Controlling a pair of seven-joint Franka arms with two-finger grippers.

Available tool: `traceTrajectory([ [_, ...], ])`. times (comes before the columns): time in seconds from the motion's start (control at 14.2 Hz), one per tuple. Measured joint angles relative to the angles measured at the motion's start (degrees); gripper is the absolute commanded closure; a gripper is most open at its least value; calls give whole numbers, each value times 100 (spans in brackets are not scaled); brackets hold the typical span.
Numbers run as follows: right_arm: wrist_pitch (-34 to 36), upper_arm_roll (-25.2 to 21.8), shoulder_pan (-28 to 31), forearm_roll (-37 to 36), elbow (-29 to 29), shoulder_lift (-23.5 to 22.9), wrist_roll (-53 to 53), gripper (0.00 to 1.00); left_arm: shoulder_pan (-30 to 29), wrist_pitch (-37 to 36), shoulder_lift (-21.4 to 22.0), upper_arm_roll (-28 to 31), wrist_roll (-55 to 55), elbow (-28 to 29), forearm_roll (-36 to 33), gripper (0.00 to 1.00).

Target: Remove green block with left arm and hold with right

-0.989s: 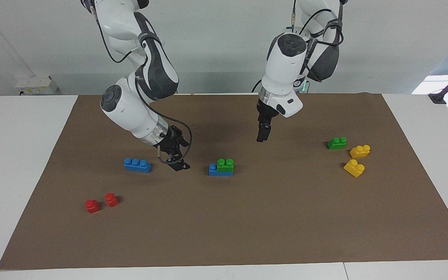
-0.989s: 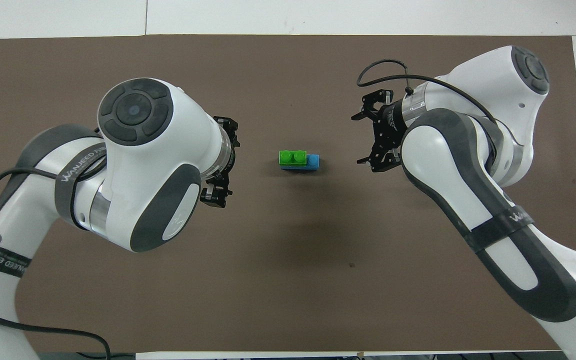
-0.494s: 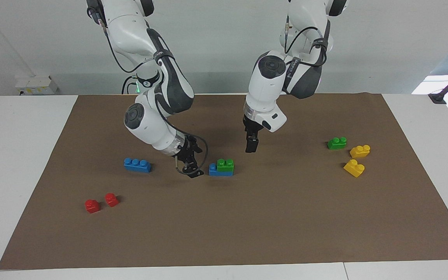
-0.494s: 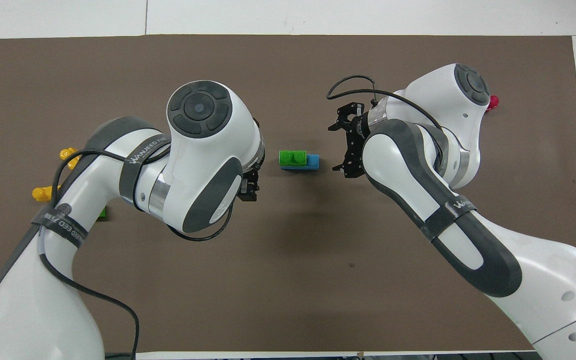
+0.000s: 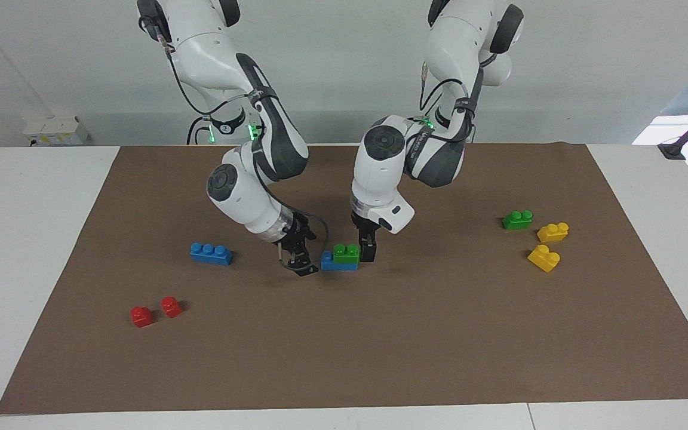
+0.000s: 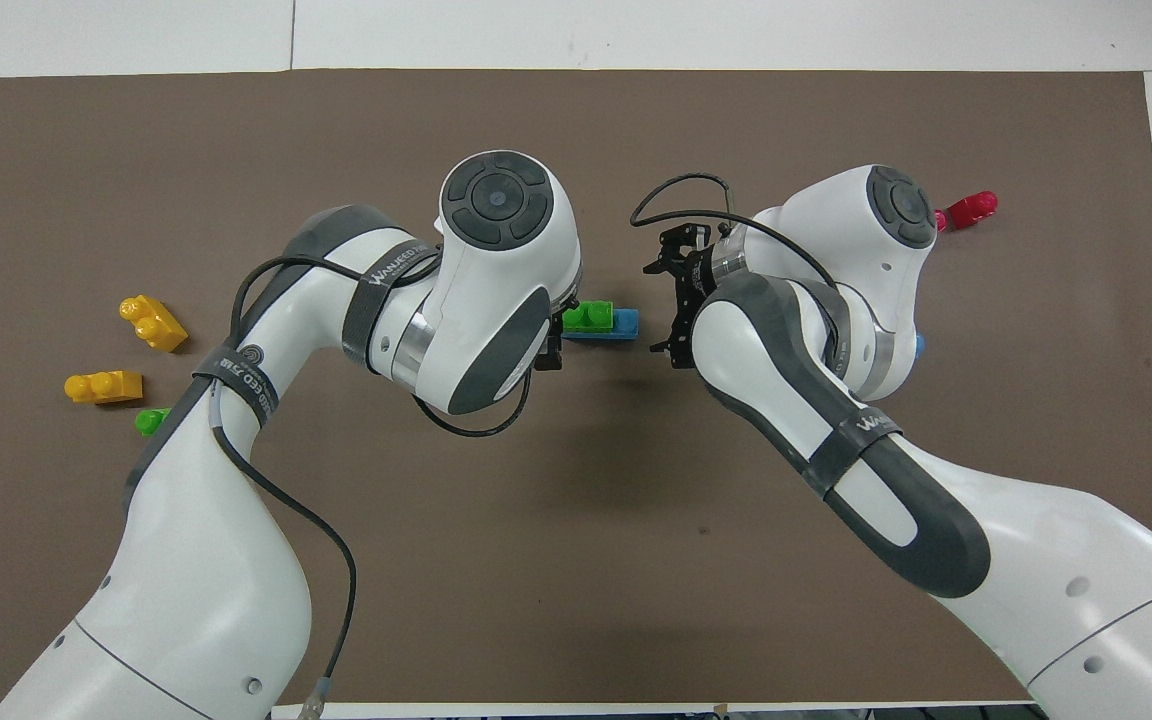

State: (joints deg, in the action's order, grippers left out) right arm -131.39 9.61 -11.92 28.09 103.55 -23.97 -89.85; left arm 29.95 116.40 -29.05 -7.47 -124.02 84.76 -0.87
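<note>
The green block [image 5: 346, 252] sits pressed onto a blue brick [image 5: 337, 264] at mid-mat; both also show in the overhead view, the green block [image 6: 591, 316] on the blue brick [image 6: 626, 324]. My left gripper [image 5: 368, 249] is still well above the table, near the green block at the left arm's end of the stack; in the overhead view its own wrist hides it. My right gripper [image 5: 301, 266] is still raised, near the blue brick's bare end, toward the right arm's end, with a small gap. In the overhead view the right gripper [image 6: 658, 308] is open.
A twin green block [image 5: 517, 220] and two yellow bricks [image 5: 553, 232] [image 5: 543, 258] lie toward the left arm's end of the brown mat [image 5: 380, 346]. A second blue brick [image 5: 211, 253] and two red blocks [image 5: 141, 316] [image 5: 171, 306] lie toward the right arm's end.
Both arms have come down and closed in on the stack from either end. The left gripper came down toward the green block but is still above it. The stack has not moved.
</note>
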Motion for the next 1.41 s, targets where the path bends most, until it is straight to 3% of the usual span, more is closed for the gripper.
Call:
traceTrajectory([
  [0.99, -854, -1, -307, 69, 256, -282, -4, 3, 304, 702, -76, 3, -835, 502, -143, 0],
  [1.27, -950, -5, -306, 70, 313, -283, -4, 27, 316, 762, -73, 4, -902, 512, -164, 0],
  [1.34, -950, -5, -306, 70, 313, -283, -4, 38, 321, 768, -73, 5, -914, 512, -168, 0],
  [1.41, -951, -5, -306, 70, 313, -283, -4, 57, 325, 771, -73, 5, -928, 512, -171, 0],
])
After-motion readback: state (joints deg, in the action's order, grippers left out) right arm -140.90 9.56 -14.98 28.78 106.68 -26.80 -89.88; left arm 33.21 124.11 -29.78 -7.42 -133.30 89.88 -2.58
